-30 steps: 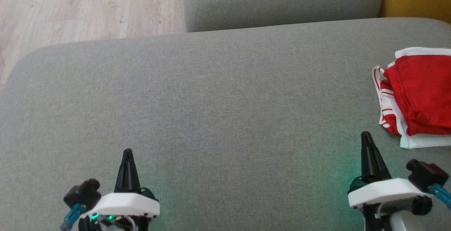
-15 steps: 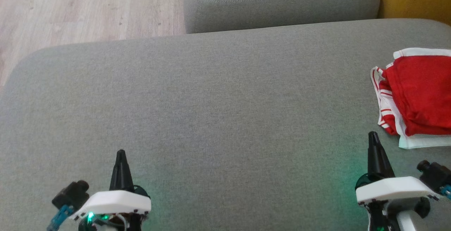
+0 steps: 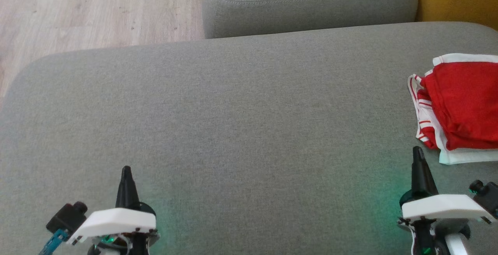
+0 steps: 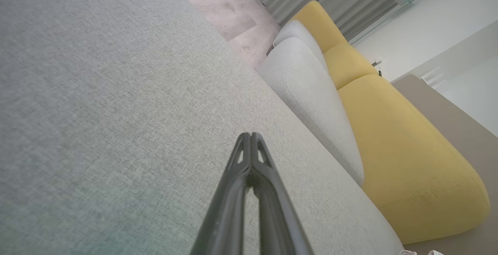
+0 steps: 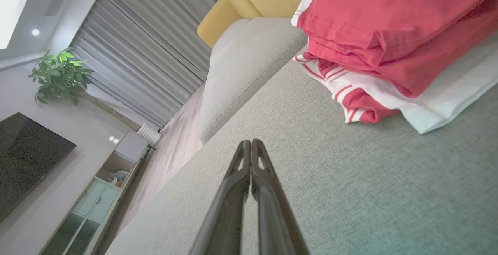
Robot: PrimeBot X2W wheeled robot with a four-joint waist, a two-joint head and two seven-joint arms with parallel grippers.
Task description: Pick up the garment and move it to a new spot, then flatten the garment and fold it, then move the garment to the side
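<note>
In the head view, the garment (image 3: 463, 103) is a red and white pile at the right edge of the grey sofa seat (image 3: 233, 111). It looks folded, with red cloth on top and white and stripy cloth under it. The left gripper (image 3: 125, 171) is near the front edge on the left, well apart from the pile. The right gripper (image 3: 418, 154) is near the front edge on the right, close to the pile but not touching it. I think the last step, putting the garment to the side, looks done. Next the arms only need to back away without bumping the pile. If the pile has to be picked up again, the right gripper must open first. The picture's edge cuts off the right part of the pile, so I cannot tell what kind of garment it is. In the left wrist view, the two dark fingers (image 4: 233, 192) are pressed together with nothing between them, over bare seat. Some tiny pale bits in the bottom right corner are too small to make out. In the right wrist view, the fingers (image 5: 233, 192) are pressed together and empty too. The pile lies just ahead of them, cut off at the top and right.
</note>
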